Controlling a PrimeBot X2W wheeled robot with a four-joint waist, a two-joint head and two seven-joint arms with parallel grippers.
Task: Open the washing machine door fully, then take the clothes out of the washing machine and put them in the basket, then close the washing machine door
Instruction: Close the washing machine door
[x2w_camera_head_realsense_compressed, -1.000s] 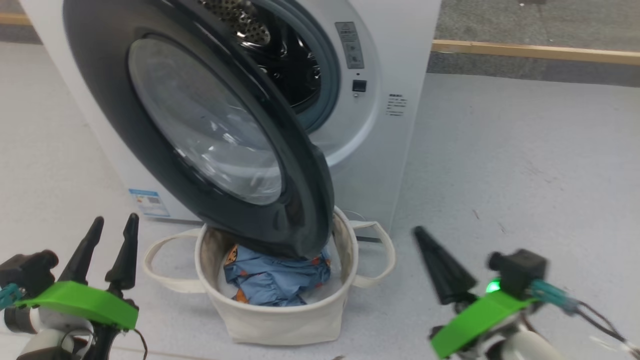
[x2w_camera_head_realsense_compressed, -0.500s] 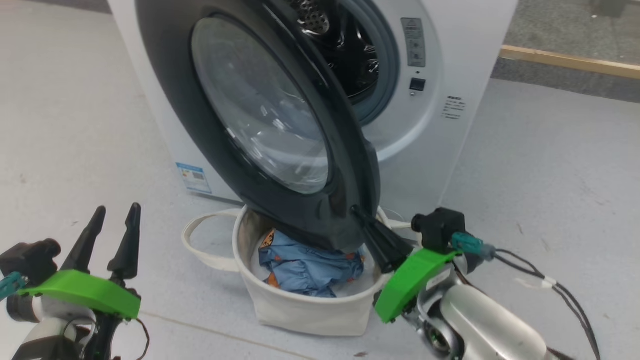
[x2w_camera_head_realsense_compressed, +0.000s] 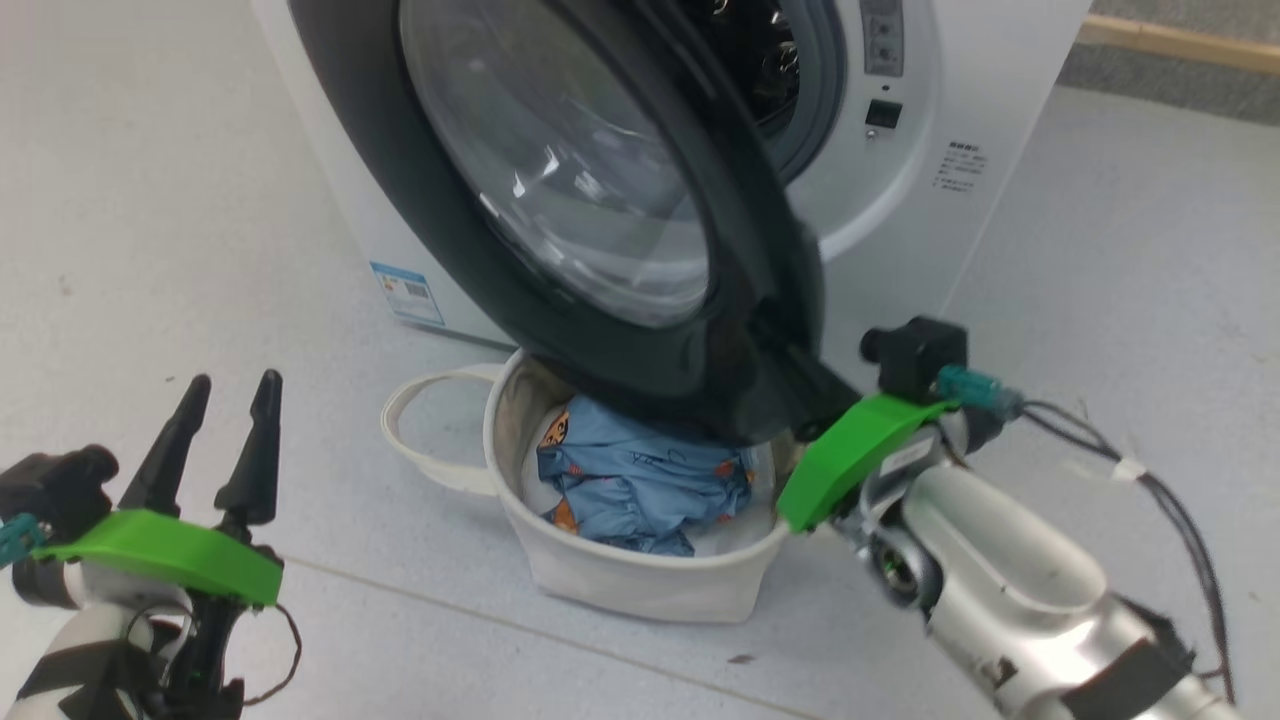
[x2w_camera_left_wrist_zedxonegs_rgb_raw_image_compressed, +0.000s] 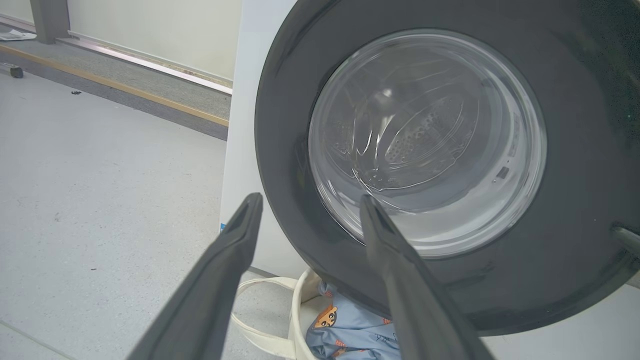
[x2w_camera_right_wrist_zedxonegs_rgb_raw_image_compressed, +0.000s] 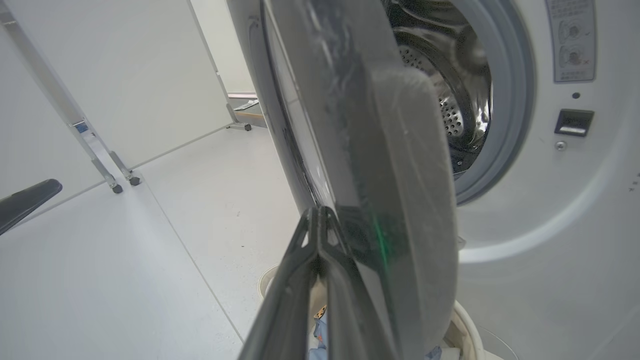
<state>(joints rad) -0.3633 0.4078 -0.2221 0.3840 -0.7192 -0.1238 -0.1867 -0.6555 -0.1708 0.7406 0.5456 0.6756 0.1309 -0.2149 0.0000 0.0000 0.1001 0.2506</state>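
The right gripper (x2w_camera_head_realsense_compressed: 790, 362) is closed and empty, fingers together against the lower outer rim of the door (x2w_camera_head_realsense_compressed: 570, 190), apparently placed to push it toward the washing machine (x2w_camera_head_realsense_compressed: 900, 230). The left gripper (x2w_camera_head_realsense_compressed: 234, 380) hangs wide open, clear of the swing. The clothes (x2w_camera_head_realsense_compressed: 640, 480) lie in the basket (x2w_camera_head_realsense_compressed: 640, 585) beneath the door. The right wrist view resolves the joined fingertips, which the head view loses against the dark rim.

Bright, even indoor light, with only faint, soft shadows on the pale floor (x2w_camera_head_realsense_compressed: 150, 250). White glare streaks the domed glass of the washing machine door (x2w_camera_head_realsense_compressed: 590, 200). In the right wrist view the door's near edge is blurred — a green glint sits on it. The left claw (x2w_camera_left_wrist_zedxonegs_rgb_raw_image_compressed: 311, 199) looks soft up close.
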